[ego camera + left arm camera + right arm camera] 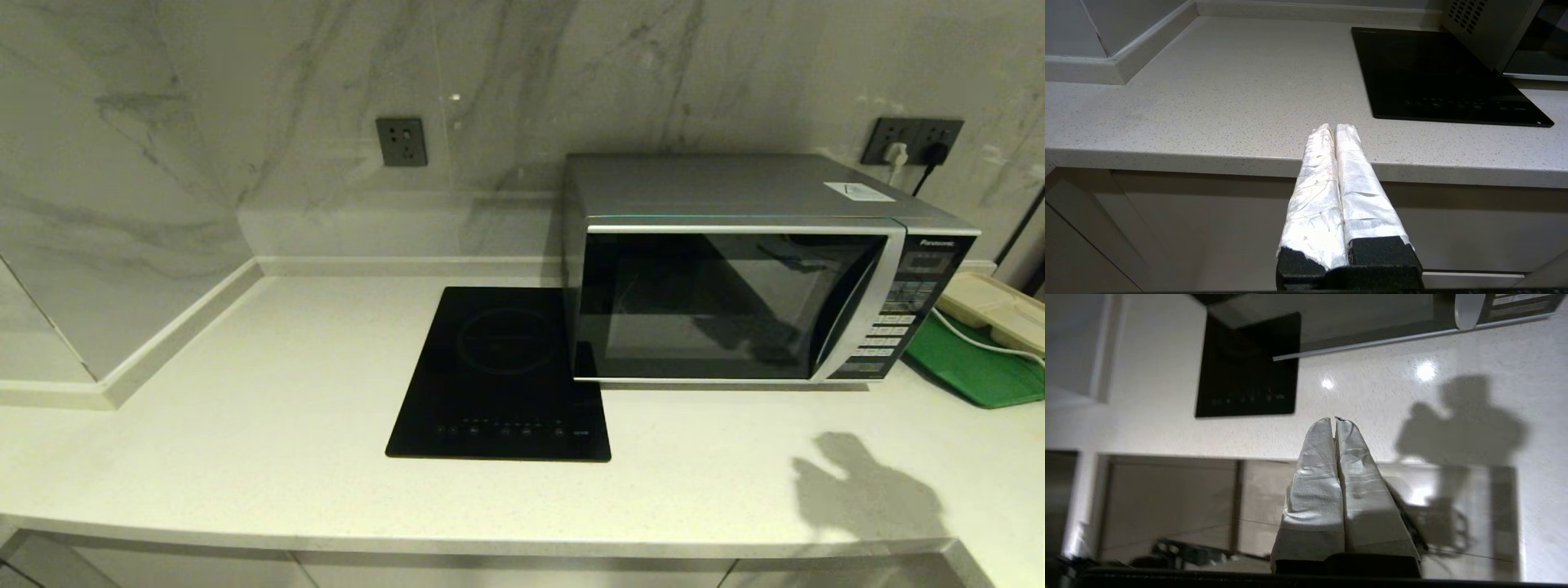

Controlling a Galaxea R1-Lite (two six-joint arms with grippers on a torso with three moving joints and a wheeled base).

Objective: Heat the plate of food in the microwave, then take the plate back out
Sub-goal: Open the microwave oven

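The silver-grey microwave point(735, 302) stands at the back right of the counter with its dark glass door closed. I cannot see through the glass, and the plate of food is out of view. My left gripper point(1334, 127) hangs in front of the counter's front edge, left of the cooktop, shut on nothing. My right gripper point(1335, 420) is above the front edge before the microwave point(1372, 318), also shut and empty. Neither arm shows in the head view; only the right arm's shadow point(865, 490) falls on the counter.
A flat black glass cooktop point(502, 367) lies just left of the microwave. At the far right, a beige compartment tray point(992, 306) rests on a green board point(971, 367). The marble wall steps forward at the left point(122, 327). Wall sockets point(913, 140) sit behind the microwave.
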